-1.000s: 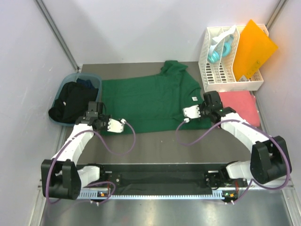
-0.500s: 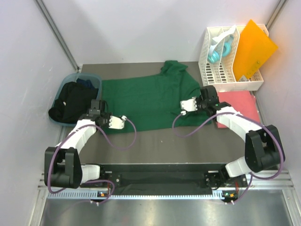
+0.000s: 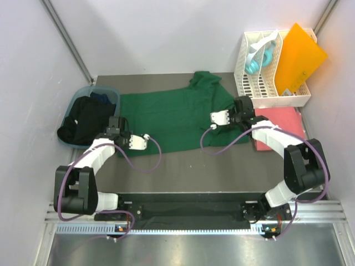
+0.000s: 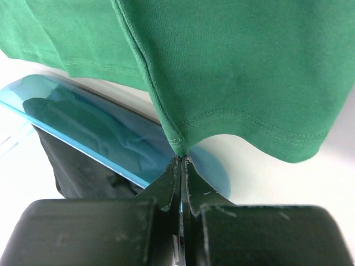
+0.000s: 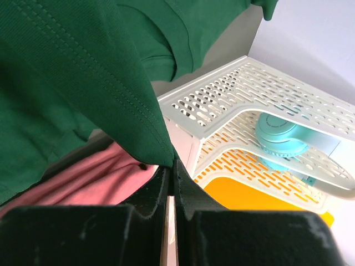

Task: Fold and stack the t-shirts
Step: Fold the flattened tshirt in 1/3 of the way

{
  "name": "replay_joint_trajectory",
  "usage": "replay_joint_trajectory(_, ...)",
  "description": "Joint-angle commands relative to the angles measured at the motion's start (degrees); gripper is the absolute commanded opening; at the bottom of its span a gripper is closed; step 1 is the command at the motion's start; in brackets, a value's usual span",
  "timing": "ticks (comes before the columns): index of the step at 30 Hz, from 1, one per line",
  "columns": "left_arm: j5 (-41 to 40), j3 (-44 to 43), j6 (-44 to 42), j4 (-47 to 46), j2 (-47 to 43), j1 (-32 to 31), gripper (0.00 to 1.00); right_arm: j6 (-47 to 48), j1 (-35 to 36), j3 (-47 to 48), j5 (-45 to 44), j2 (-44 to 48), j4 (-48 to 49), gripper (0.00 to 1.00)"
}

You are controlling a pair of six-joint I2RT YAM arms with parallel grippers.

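Observation:
A dark green t-shirt (image 3: 177, 113) lies spread across the middle of the table, collar toward the rack. My left gripper (image 3: 117, 133) is shut on its hem corner beside the blue bin; in the left wrist view the green cloth (image 4: 233, 66) hangs from the closed tips (image 4: 181, 160). At the shirt's right side, my right gripper (image 3: 242, 109) is shut on an edge, the cloth (image 5: 66, 72) pinched at the tips (image 5: 172, 163). A coral pink t-shirt (image 3: 282, 124) lies folded at the right. Dark t-shirts (image 3: 83, 122) fill the bin.
The blue bin (image 3: 108, 91) stands at the left, next to the wall. A white slotted rack (image 3: 266, 77) at the back right holds a teal object (image 3: 260, 58) and an orange plastic sheet (image 3: 299, 58). Side walls stand close on both sides.
Both grippers moved away from the arm bases while holding the green t-shirt. The right one travelled farther, toward the rack, and the shirt's near edge has drawn back with them.

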State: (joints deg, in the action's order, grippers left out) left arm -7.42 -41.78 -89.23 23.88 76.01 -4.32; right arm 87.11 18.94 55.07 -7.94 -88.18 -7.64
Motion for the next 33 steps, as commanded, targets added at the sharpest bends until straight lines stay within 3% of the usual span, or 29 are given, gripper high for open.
replay_joint_trajectory(1, -1.5, 0.1, 1.3, -3.4, 1.2, 0.3, 0.00, -1.3, 0.2, 3.5, -1.2, -1.2, 3.1, 0.00)
replay_joint_trajectory(24, -4.9, 1.7, 2.9, -12.0, 6.5, 0.2, 0.00, -3.0, 1.9, 4.5, -3.1, -6.3, 11.0, 0.02)
replay_joint_trajectory(27, -6.4, 2.1, 3.4, -13.4, 7.5, 0.3, 0.00, -3.2, 2.6, 3.1, -4.2, -7.3, 16.4, 0.28)
replay_joint_trajectory(28, -7.1, 2.3, 3.5, -14.5, 7.8, 0.2, 0.04, -3.1, 2.9, 2.8, -5.5, -7.7, 18.1, 0.45)
replay_joint_trajectory(29, -8.5, 2.3, 4.2, -14.8, 8.6, 0.2, 0.19, -3.3, 3.1, 2.4, -6.3, -8.1, 22.2, 0.52)
replay_joint_trajectory(31, -10.1, 2.2, 5.1, -16.4, 9.3, 0.3, 0.40, -3.6, 3.7, 1.6, -8.4, -9.3, 27.7, 0.71)
replay_joint_trajectory(33, -12.0, 2.1, 6.3, -17.0, 9.9, 0.2, 0.46, -3.9, 4.3, 1.0, -9.8, -10.0, 31.4, 0.75)
